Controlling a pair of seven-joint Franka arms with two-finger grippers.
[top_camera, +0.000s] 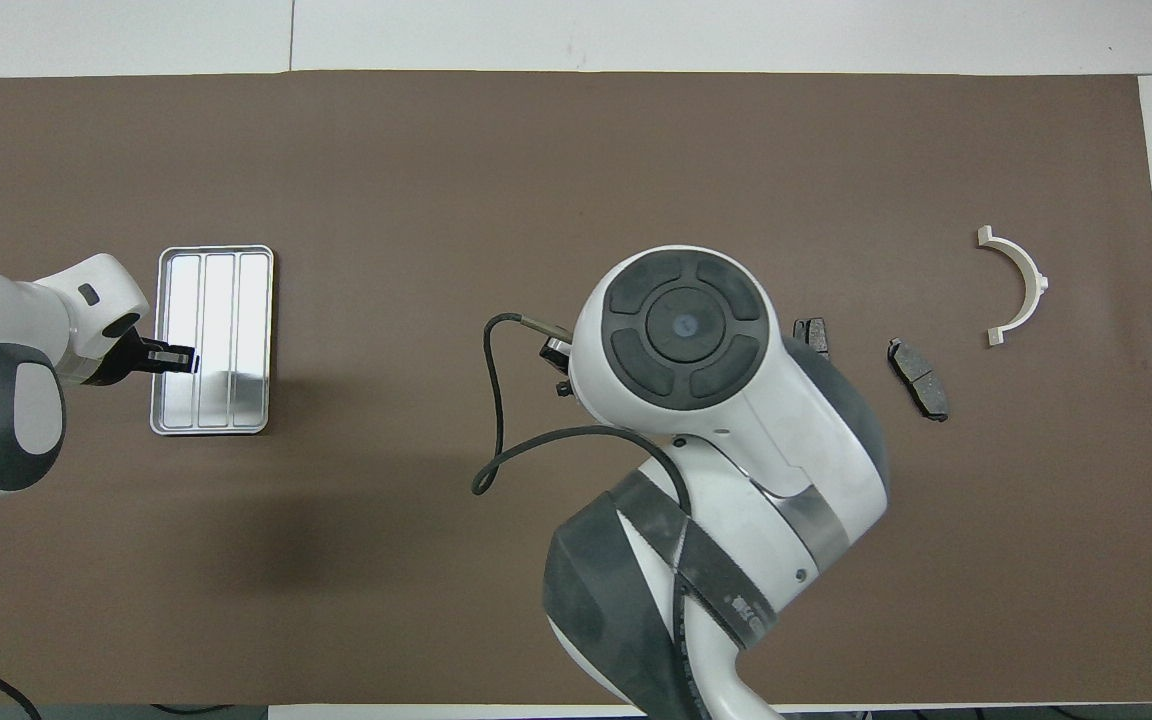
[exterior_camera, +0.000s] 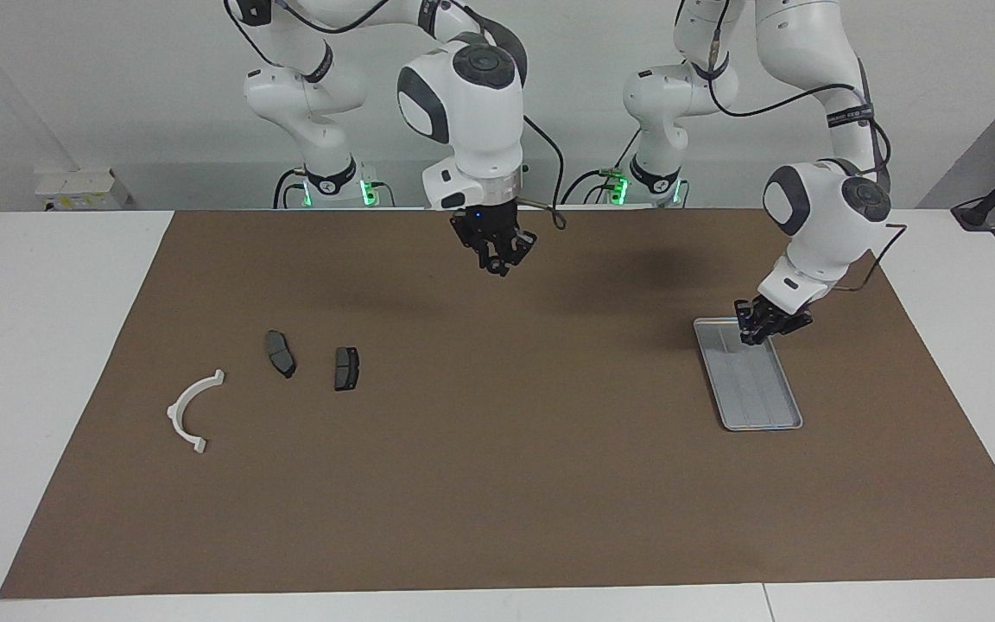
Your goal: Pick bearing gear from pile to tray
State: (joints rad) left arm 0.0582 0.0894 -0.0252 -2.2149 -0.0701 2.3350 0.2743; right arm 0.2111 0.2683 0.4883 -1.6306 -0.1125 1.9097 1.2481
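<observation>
The ridged silver-grey metal tray (exterior_camera: 748, 373) lies lengthwise away from the robots. The left gripper (exterior_camera: 757, 329), jaws shut, angles over its near end. The right gripper (exterior_camera: 497, 259) hangs over the tabletop (exterior_camera: 497, 484), jaws nearly closed; any held part is too small to tell.

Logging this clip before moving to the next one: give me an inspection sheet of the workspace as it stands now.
Surface: white table under a brown mat.
Job's things: shallow ridged silver-grey metal tray at the left arm's end, nothing seen in it; two dark grey brake pads and a white curved half-ring at the right arm's end.
Clutter: nothing seen.
Grippers: right gripper raised over bare mat mid-table, fingertips closed on a small dark piece; left gripper shut, low over the tray's end nearer the robots.
Cables: black cable looping from the right wrist.
Surroundings: pale wall, white box.
</observation>
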